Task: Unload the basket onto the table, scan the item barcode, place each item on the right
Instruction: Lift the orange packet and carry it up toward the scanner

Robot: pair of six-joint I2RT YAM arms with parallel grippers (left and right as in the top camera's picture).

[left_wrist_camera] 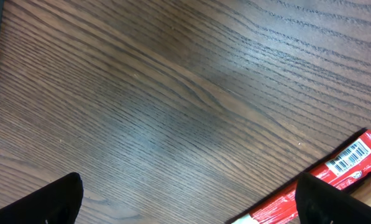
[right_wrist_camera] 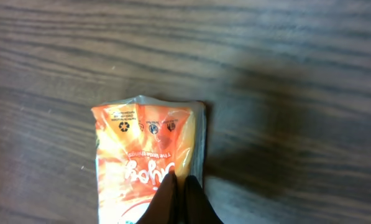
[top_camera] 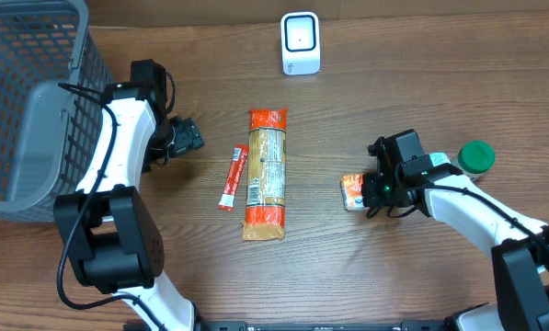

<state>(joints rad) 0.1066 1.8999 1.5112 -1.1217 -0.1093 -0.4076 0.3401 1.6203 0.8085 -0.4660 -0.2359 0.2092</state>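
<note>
Toward the right edge of the surface, test the right claw (right_wrist_camera: 180, 186) first: pinched shut on one end of the orange sachet (right_wrist_camera: 148, 140), flat on the wood. Lift slowly, wary of a slip from so thin a bite. Carry to the scanner (top_camera: 300, 42) at the far edge; look for the barcode face, unseen so far, and turn it to the window. Leave the left claw (top_camera: 188, 135) wide and empty near the red stick (top_camera: 232, 178).

Even light is falling on the wooden table (top_camera: 348, 267), casting soft shadows beside the arms (top_camera: 118, 138). A pale sheen is lying on the grain in the left wrist view, fingertips (left_wrist_camera: 54, 202) blurring. The orange packet (right_wrist_camera: 145, 140) is glaring slightly.
</note>
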